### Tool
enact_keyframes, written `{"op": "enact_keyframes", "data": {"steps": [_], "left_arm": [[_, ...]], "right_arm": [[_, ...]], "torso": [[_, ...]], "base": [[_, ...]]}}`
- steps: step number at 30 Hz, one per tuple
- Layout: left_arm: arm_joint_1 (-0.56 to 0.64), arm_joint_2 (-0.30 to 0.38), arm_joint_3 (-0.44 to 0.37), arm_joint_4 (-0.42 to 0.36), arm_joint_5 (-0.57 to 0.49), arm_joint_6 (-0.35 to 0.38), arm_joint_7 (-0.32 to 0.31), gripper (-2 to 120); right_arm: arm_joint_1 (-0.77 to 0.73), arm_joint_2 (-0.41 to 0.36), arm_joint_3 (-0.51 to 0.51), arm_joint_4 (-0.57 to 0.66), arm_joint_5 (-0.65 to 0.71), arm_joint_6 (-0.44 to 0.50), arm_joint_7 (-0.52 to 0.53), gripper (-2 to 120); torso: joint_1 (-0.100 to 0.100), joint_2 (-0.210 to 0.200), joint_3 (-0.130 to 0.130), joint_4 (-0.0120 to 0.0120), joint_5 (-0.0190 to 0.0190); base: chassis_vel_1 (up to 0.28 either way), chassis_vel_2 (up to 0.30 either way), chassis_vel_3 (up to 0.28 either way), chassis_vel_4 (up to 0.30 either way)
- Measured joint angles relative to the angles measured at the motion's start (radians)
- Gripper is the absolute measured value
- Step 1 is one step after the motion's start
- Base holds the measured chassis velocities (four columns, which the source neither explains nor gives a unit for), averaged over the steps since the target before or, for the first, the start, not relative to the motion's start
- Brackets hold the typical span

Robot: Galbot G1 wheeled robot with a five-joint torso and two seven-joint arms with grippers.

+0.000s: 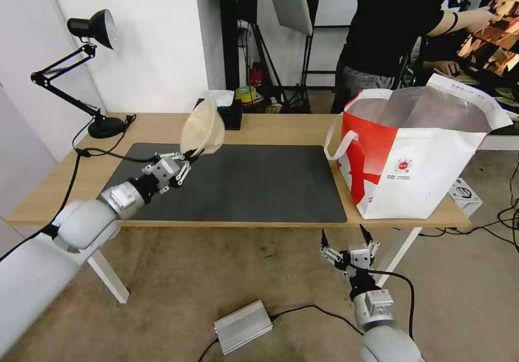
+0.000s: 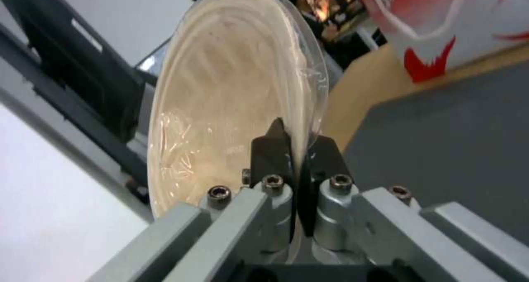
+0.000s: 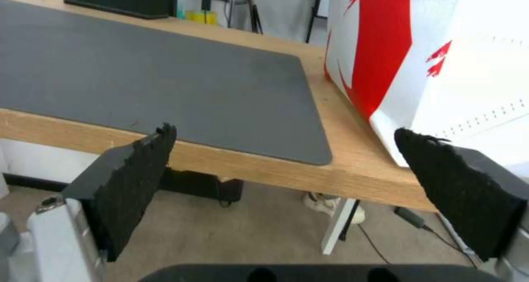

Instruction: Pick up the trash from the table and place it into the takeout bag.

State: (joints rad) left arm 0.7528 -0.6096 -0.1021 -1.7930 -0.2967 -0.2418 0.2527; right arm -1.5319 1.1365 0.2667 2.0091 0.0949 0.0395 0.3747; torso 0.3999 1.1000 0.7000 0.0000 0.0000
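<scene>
1. Check the left gripper: it is clenched on the rim of the shallow beige bowl, which hangs on edge in the air above the left part of the dark grey mat. In the left wrist view the two black fingers pinch the thin wall from both sides.
2. Treat the bowl as light and flimsy. It looks like ribbed paper pulp with a glossy film over its inside. Expect the rim to flex, and the film may be slippery.
3. Judge the hold as adequate for so light a thing: a rim pinch, with the rest of the bowl unsupported.
4. Note the takeout bag at the right end of the table, well apart from the bowl. It is boxy, soft-walled and foil-lined, with its mouth open upward.
5. Note the right gripper, released wide, waiting below the front edge of the table, near the bag.
</scene>
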Motion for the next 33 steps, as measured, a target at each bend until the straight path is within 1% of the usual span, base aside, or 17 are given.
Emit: {"op": "enact_keyframes", "data": {"steps": [2,3,5,6,10,11,15,16,20,21,25,26,29,30,33], "left_arm": [[-0.045,0.000,0.034,0.008,-0.014,-0.016,0.005,0],[-0.045,0.000,0.034,0.008,-0.014,-0.016,0.005,0],[-0.091,-0.005,0.074,0.015,-0.026,-0.022,0.010,0],[-0.091,-0.005,0.074,0.015,-0.026,-0.022,0.010,0],[-0.200,-0.021,0.171,0.031,-0.044,-0.025,0.026,0],[-0.200,-0.021,0.171,0.031,-0.044,-0.025,0.026,0],[-0.332,-0.046,0.269,0.067,-0.066,-0.030,0.040,0],[-0.332,-0.046,0.269,0.067,-0.066,-0.030,0.040,0],[-0.431,-0.086,0.355,0.104,-0.072,-0.038,0.046,0],[-0.431,-0.086,0.355,0.104,-0.072,-0.038,0.046,0],[-0.510,-0.130,0.419,0.149,-0.072,-0.051,0.062,0],[-0.510,-0.130,0.419,0.149,-0.072,-0.051,0.062,0],[-0.581,-0.172,0.475,0.187,-0.071,-0.058,0.076,0],[-0.581,-0.172,0.475,0.187,-0.071,-0.058,0.076,0],[-0.636,-0.216,0.517,0.221,-0.069,-0.061,0.080,0]], "right_arm": [[0.000,0.000,0.000,0.000,0.000,0.000,0.000,100],[0.000,0.000,0.000,0.000,0.000,0.000,0.000,100],[0.000,0.001,0.000,0.001,-0.002,-0.001,0.000,100],[0.000,0.001,0.000,0.001,-0.002,-0.001,0.000,100],[0.000,0.008,-0.005,0.001,-0.010,-0.001,-0.002,100],[0.000,0.008,-0.005,0.001,-0.010,-0.001,-0.002,100],[-0.007,0.012,-0.008,0.002,-0.018,-0.001,-0.003,100],[-0.007,0.012,-0.008,0.002,-0.018,-0.001,-0.003,100],[-0.010,0.017,-0.008,0.003,-0.021,-0.001,-0.003,100],[-0.010,0.017,-0.008,0.003,-0.021,-0.001,-0.003,100],[-0.017,0.021,-0.001,0.005,-0.024,-0.001,-0.003,100],[-0.017,0.021,-0.001,0.005,-0.024,-0.001,-0.003,100],[-0.021,0.026,0.006,0.006,-0.025,-0.001,-0.003,100],[-0.021,0.026,0.006,0.006,-0.025,-0.001,-0.003,100],[-0.022,0.027,0.006,0.006,-0.026,-0.001,-0.003,100]], "torso": [[0.000,0.000,0.000,-0.0001,0.0002],[0.000,0.000,0.000,-0.0001,0.0002],[0.000,0.000,0.000,0.0000,0.0000],[0.000,0.000,0.000,0.0000,0.0000],[0.000,0.000,0.000,0.0001,0.0000],[0.000,0.000,0.000,0.0001,0.0000],[0.000,0.000,0.000,-0.0001,0.0000],[0.000,0.000,0.000,-0.0001,0.0000],[0.000,0.000,0.000,0.0000,0.0000],[0.000,0.000,0.000,0.0000,0.0000],[0.000,0.000,0.000,0.0000,0.0000],[0.000,0.000,0.000,0.0000,0.0000],[0.000,0.000,0.000,0.0000,0.0002],[0.000,0.000,0.000,0.0000,0.0002],[0.000,0.000,0.000,-0.0001,0.0002]], "base": [[0.000,0.000,0.000,0.000],[0.000,0.000,0.000,0.000],[0.000,0.000,0.000,0.000],[0.000,0.000,0.000,0.000],[0.000,0.000,0.000,0.000],[0.000,0.000,0.000,0.000],[0.000,0.000,0.000,0.000],[0.000,0.000,0.000,0.000],[0.000,0.000,0.000,0.000],[0.000,0.000,0.000,0.000],[0.000,0.000,0.000,0.000],[0.000,0.000,0.000,0.000],[0.000,0.000,0.000,0.000],[0.000,0.000,0.000,0.000],[0.000,0.000,0.000,0.000]]}}
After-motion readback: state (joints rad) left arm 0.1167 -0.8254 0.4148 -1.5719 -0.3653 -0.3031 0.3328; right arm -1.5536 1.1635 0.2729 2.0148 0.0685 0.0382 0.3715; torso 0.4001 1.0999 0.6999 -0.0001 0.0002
